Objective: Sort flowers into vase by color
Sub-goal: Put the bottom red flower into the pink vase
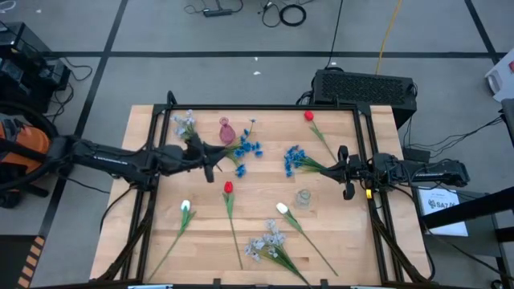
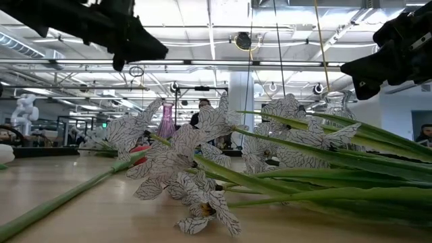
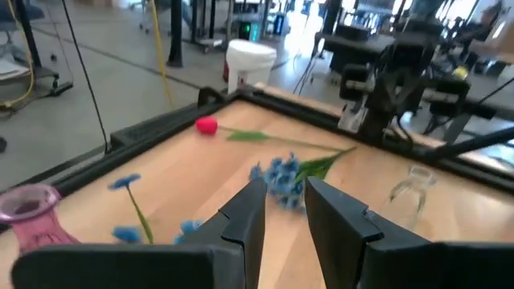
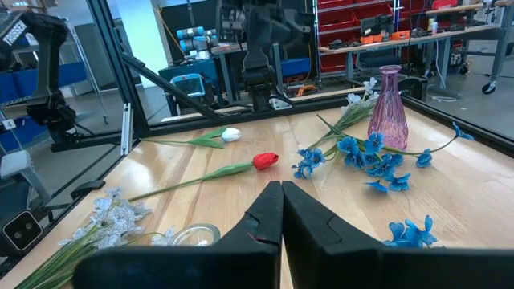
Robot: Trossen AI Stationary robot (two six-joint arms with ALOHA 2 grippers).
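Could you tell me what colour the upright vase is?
The upright vase is translucent pink, clearest in the right wrist view.

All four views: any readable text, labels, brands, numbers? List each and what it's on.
No text reads with certainty.
White sheet beside the table's right edge, high view: dark printing, too small to read.
White tag on the dark arm at the back, right wrist view: lettering too blurred to read.
Flowers, pink vase, clear vase: no markings visible.

Red, white, blue and lavender flowers lie scattered (all flat) on wood.
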